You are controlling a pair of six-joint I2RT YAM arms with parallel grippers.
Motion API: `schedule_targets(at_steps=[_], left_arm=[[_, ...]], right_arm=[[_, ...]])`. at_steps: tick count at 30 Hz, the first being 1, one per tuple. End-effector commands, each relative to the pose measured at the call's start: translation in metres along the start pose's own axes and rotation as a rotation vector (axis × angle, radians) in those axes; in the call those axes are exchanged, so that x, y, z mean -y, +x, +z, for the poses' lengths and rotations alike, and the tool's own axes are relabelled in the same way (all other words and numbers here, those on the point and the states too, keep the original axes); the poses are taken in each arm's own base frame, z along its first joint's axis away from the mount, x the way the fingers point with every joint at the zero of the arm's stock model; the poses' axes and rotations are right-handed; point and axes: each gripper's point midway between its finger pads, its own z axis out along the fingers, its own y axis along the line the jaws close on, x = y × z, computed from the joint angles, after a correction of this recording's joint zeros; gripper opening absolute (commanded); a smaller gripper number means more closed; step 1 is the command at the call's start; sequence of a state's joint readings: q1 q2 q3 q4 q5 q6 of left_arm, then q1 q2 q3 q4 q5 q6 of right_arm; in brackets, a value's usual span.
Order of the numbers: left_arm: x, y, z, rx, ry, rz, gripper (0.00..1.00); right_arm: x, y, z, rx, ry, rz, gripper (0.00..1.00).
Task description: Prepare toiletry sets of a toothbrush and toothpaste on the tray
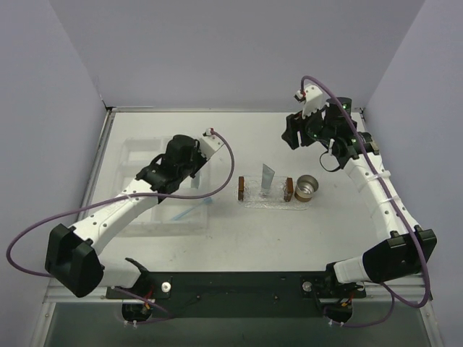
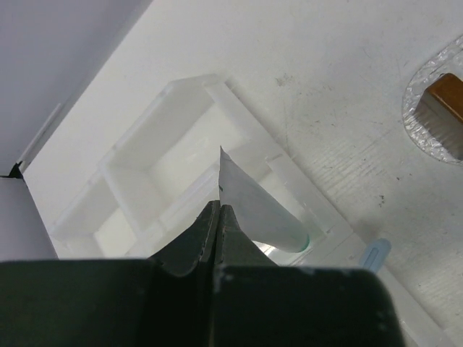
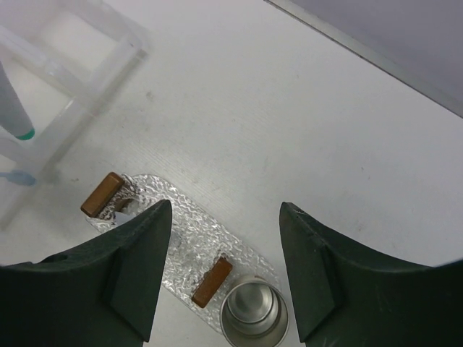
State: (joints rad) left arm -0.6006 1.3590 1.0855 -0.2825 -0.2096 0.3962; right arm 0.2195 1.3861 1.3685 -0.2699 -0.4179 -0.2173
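Observation:
My left gripper (image 2: 219, 207) is shut on the flat crimped end of a pale toothpaste tube (image 2: 257, 206) with a teal cap, held above the clear compartment box (image 2: 155, 155); from above the gripper (image 1: 189, 173) is over that box. The light-blue toothbrush (image 1: 192, 210) lies at the box's near right corner, its tip showing in the left wrist view (image 2: 375, 254). The clear bumpy oval tray (image 1: 262, 198) with brown end handles sits at table centre and holds another pale tube (image 1: 268, 176). My right gripper (image 3: 224, 210) is open and empty, high above the tray (image 3: 184, 217).
A small metal cup (image 1: 307, 188) stands against the tray's right end, also in the right wrist view (image 3: 253, 311). The compartment box (image 1: 155, 163) fills the left side of the table. Grey walls close the table at the back and sides.

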Motion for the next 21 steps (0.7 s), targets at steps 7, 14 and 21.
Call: schedule_targets(at_steps=[7, 14, 21], left_arm=[[-0.009, -0.002, -0.021, 0.108, -0.052, -0.039, 0.00], [-0.010, 0.012, -0.023, 0.117, -0.065, -0.058, 0.00], [-0.016, 0.007, -0.032, 0.145, -0.079, -0.076, 0.00]], right_arm=[[-0.056, -0.030, 0.005, 0.035, -0.202, -0.020, 0.57], [-0.068, -0.024, 0.004, 0.028, -0.232, -0.026, 0.56], [-0.092, -0.029, 0.002, 0.044, -0.329, -0.041, 0.57]])
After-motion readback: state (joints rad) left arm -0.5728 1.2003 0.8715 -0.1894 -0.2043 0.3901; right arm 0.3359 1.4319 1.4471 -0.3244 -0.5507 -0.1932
